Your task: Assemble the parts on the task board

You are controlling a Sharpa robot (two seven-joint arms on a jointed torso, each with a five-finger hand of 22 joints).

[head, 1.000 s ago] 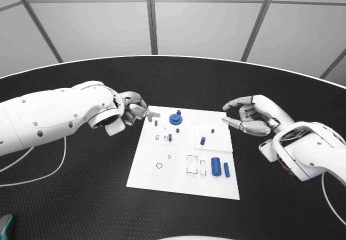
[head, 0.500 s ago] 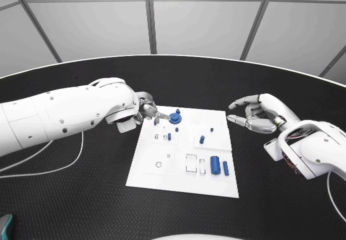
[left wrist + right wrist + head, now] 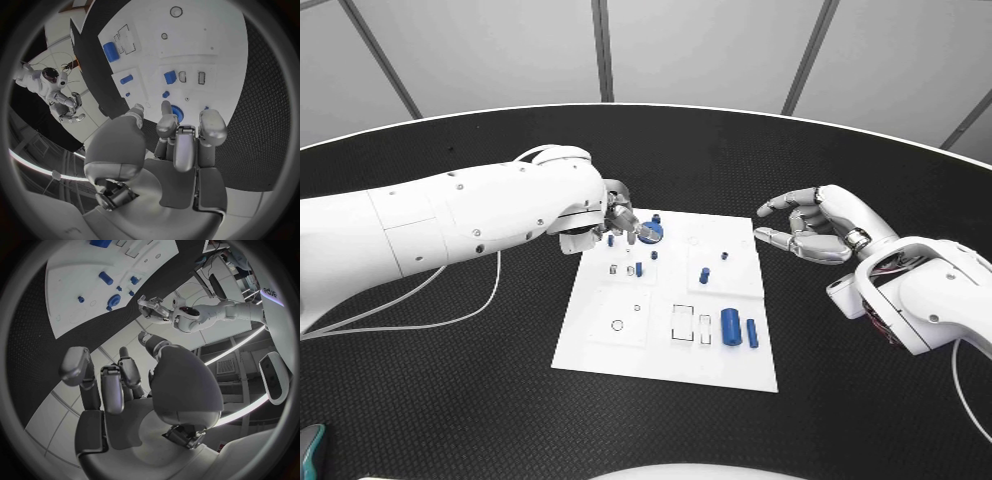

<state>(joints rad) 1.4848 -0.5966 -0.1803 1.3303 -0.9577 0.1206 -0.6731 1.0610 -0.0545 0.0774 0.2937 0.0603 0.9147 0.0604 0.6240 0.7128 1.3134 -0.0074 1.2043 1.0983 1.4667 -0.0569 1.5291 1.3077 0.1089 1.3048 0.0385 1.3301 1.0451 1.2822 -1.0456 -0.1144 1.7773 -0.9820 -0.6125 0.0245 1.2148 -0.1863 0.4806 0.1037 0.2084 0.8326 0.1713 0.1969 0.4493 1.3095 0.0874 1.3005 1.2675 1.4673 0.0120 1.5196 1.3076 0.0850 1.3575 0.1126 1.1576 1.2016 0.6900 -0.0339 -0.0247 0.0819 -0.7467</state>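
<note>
Left hand [image 3: 617, 212] hovering over the blue gear [image 3: 651, 233] on the task board [image 3: 733, 372], fingers apart, contact unclear; right hand [image 3: 808, 228] idling half-curled, holding nothing

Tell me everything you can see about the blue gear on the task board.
The blue gear is a small round toothed disc, plastic by its look, with a raised hub. It lies flat near the far edge of the white task board, beside a small blue peg. The left hand hangs right over it, fingertips at its rim; whether they touch it cannot be told.
</note>
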